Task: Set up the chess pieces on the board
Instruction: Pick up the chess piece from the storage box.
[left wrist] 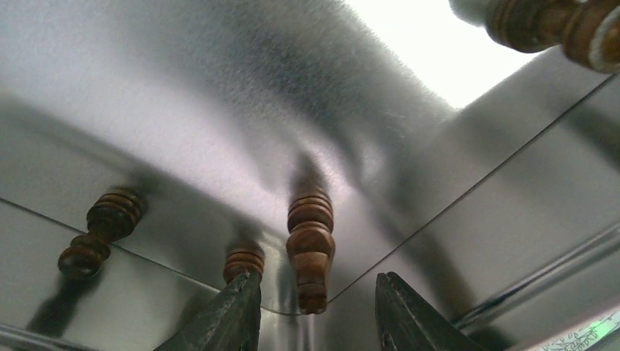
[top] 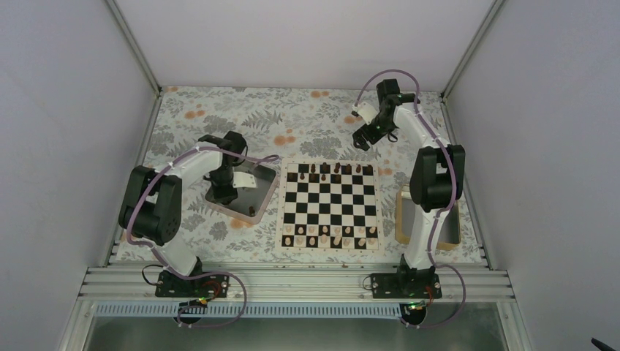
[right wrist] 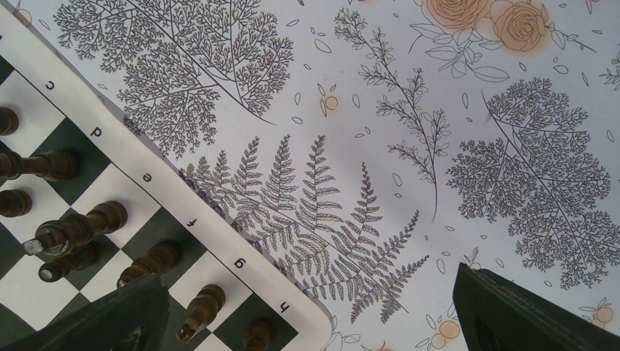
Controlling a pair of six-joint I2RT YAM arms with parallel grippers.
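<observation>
The board (top: 330,208) lies mid-table, with dark brown chess pieces (top: 329,170) on its far rows. My left gripper (top: 221,195) is down inside the shiny metal tray (top: 263,201). In the left wrist view it (left wrist: 318,307) is open, its fingertips (left wrist: 241,307) either side of a lying dark piece (left wrist: 311,245), not closed on it. More dark pieces lie beside it (left wrist: 243,262), to the left (left wrist: 102,230) and at the top right (left wrist: 556,25). My right gripper (top: 363,139) is open and empty above the cloth past the board's far right corner (right wrist: 219,241); it shows in the right wrist view (right wrist: 307,322).
Pale cream pieces (top: 329,235) stand on the board's near rows. A second tray with a wooden rim (top: 402,219) lies right of the board, under the right arm. A floral cloth (top: 292,117) covers the table, and white walls close it in.
</observation>
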